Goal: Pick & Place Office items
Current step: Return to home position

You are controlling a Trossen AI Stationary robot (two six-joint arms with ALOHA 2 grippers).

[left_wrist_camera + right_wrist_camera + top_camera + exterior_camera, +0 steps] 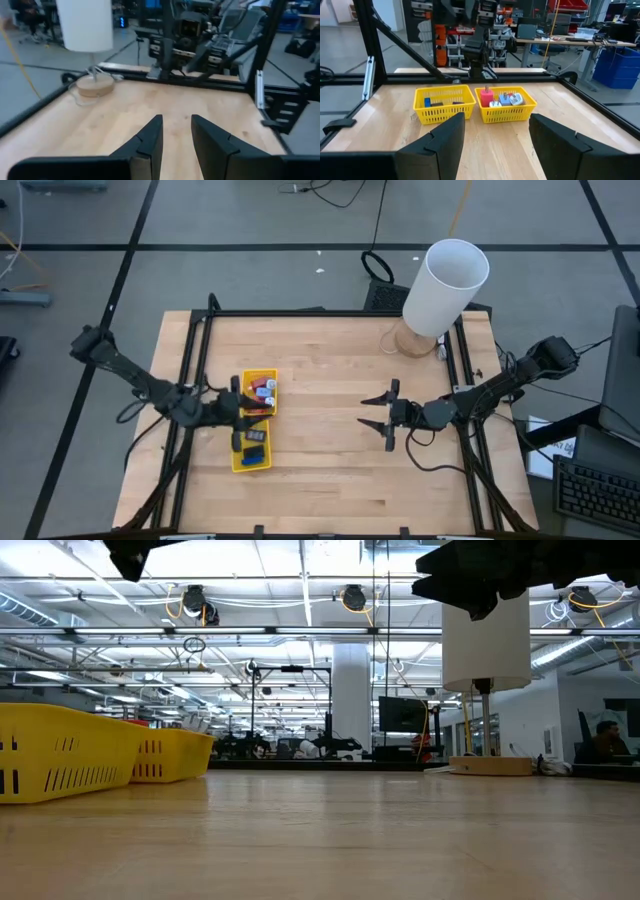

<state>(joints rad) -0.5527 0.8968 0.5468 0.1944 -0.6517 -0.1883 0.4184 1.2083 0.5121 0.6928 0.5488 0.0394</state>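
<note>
Two separate yellow baskets lie at the table's left. The far basket holds red, blue and pale pieces (265,390), which also show in the right wrist view (502,97). The near basket holds a dark grey and a blue flat piece (254,442), and a blue piece shows there in the right wrist view (427,101). My left gripper (250,412) hovers over the baskets, its fingers (150,140) a narrow gap apart with nothing between them. My right gripper (368,412) is half open and empty over the bare table, right of centre, pointing at the baskets.
A big white cylinder (445,285) on a round wooden base (415,340) stands at the far right corner; it also shows in the low view (485,640). A black frame (200,360) runs along the table's edges. Bare wood lies between the baskets and my right gripper.
</note>
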